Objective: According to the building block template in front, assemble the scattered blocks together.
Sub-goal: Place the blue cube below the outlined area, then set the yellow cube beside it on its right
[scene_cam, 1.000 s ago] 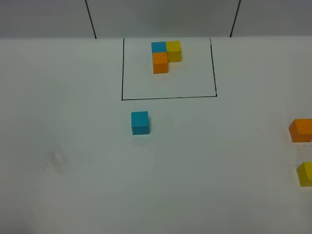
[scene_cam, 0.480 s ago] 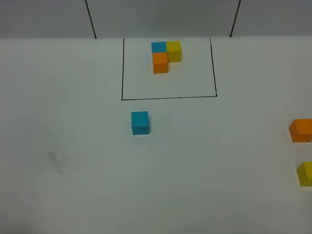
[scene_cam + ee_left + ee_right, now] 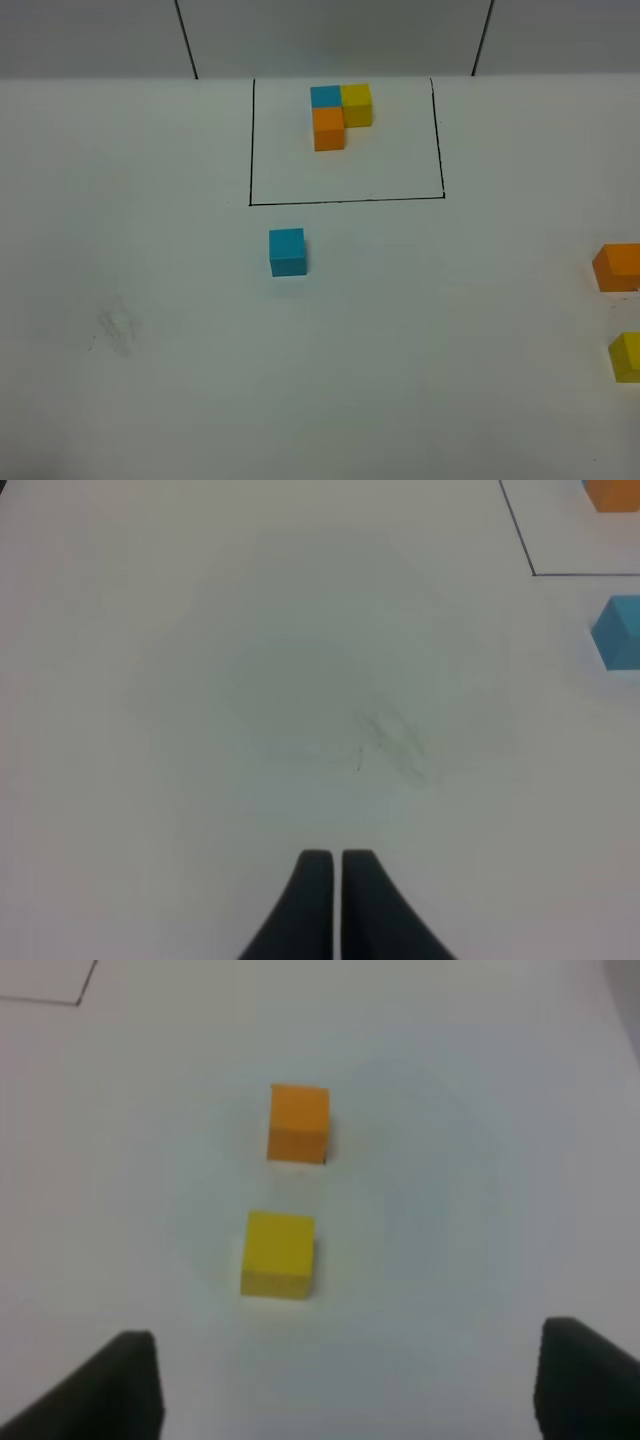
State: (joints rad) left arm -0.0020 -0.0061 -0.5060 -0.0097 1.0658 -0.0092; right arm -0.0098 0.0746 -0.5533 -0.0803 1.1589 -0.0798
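The building block template [image 3: 338, 115] is an L of blue, yellow and orange cubes inside a black-line frame [image 3: 346, 201] at the back of the table. A loose blue block [image 3: 287, 252] [image 3: 620, 632] sits just in front of that frame. At the right edge lie a loose orange block [image 3: 618, 267] [image 3: 298, 1122] and a loose yellow block [image 3: 627, 357] [image 3: 278, 1253]. My right gripper [image 3: 345, 1375] stands open above the table, short of the yellow block and holding nothing. My left gripper [image 3: 336, 860] is shut and empty over bare table. Neither gripper shows in the exterior high view.
The table is a plain white surface with a faint smudge [image 3: 115, 328] [image 3: 390, 740] at the left. A wall with two dark vertical lines [image 3: 186, 38] runs along the back.
No block has moved in the exterior high view. Nothing else visibly differs.
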